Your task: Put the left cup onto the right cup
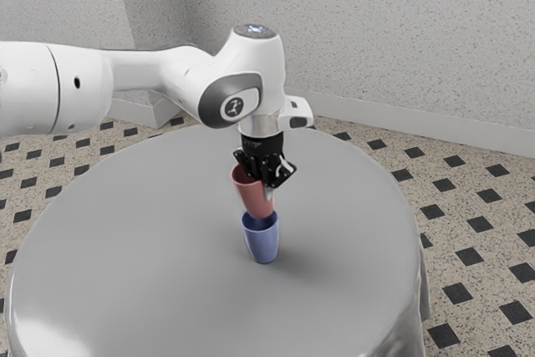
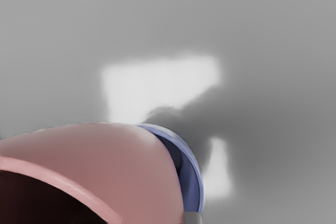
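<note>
- We are holding the pink cup (image 1: 249,192) by its rim, with the gripper (image 1: 266,175) closed on the cup's wall. This hold is leaving the base free to drop into another cup.
- The pink cup is hanging tilted, its base meeting the mouth of the blue cup (image 1: 261,240). We are judging the stacking close but not released.
- The wrist view is showing the blue cup (image 2: 192,174) peeking out just past the pink cup (image 2: 105,166), while the exterior view is giving us the tilt.
- The blue cup is standing upright near the middle of the round grey surface (image 1: 125,257), with the checkered floor (image 1: 485,232) lying beyond.
</note>
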Controlling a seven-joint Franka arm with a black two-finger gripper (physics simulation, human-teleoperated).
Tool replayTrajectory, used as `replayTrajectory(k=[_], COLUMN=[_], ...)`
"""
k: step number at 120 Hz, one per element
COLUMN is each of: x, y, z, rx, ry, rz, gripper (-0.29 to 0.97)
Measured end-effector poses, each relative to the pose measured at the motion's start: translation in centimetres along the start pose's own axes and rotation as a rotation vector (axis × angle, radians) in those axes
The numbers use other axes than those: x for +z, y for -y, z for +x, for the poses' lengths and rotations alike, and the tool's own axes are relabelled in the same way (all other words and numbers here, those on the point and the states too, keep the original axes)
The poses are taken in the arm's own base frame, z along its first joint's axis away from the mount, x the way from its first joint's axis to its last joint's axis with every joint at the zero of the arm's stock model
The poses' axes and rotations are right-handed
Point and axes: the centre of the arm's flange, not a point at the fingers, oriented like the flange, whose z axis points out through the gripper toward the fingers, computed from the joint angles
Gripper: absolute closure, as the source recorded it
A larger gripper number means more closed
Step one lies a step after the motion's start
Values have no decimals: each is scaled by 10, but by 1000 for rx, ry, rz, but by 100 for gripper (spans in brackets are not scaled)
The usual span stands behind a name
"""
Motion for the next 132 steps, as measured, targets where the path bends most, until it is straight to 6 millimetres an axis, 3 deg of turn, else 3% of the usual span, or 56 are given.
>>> replayTrajectory(k=[45,132], x=[-1,-11], y=[-15,-18], z=[1,0], rx=[20,-2], ry=[-20,-20], rz=[-3,-44], gripper=[79,79])
